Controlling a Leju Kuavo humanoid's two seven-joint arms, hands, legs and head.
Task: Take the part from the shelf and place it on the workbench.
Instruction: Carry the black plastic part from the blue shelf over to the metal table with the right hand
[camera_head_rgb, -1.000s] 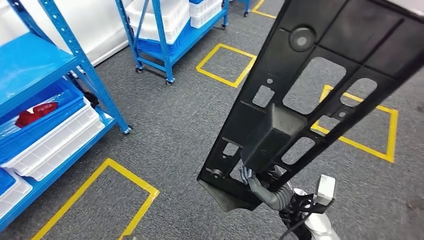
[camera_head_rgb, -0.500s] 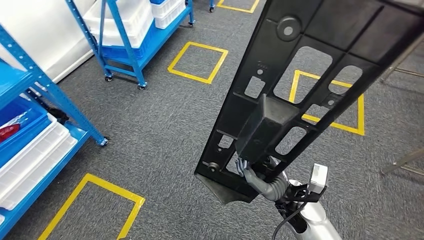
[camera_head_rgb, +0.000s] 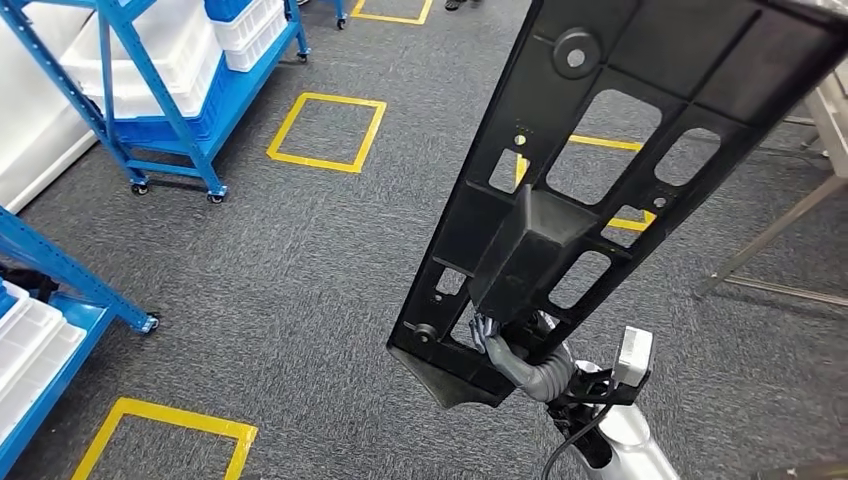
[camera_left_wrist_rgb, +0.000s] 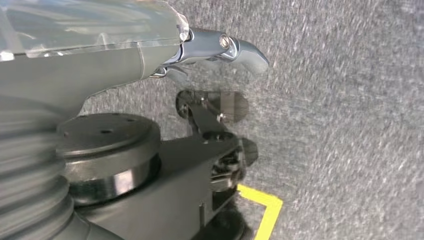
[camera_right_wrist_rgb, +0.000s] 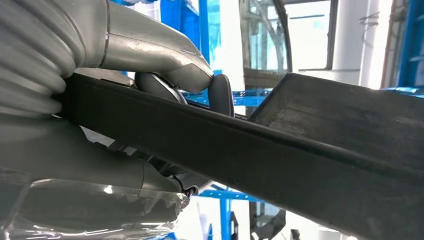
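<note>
Head view first: your right hand (camera_head_rgb: 505, 345) has a solid grip on the part (camera_head_rgb: 600, 170), that long black plastic panel with all the cutouts. The fingers are wrapped around its lower end, just under the boxy raised block in the middle of the panel. From there the part runs upward and away from the hand, tilted, with its far end out past the top right of the picture, so it's carried up in the air over the grey carpet (camera_head_rgb: 300, 270) and isn't resting on anything.

Using the part as your landmark: the blue wheeled rack (camera_head_rgb: 170, 110) with the white bins sits well off to its left and further away, and a yellow taped square (camera_head_rgb: 325, 132) lies on the carpet between them. Another blue shelf (camera_head_rgb: 60, 290) with white trays is low down, far left of the part. Right of the part you get thin metal legs (camera_head_rgb: 770, 240) of some frame; can't say what they belong to.

Right wrist view backs it up: the thumb (camera_right_wrist_rgb: 160, 57) presses on one face of the part's (camera_right_wrist_rgb: 300, 150) dark edge and the darker fingers curl around the other side.

Your left hand (camera_left_wrist_rgb: 220, 50) hangs over the carpet with nothing in it, but you can't tell how far apart the fingers are.
</note>
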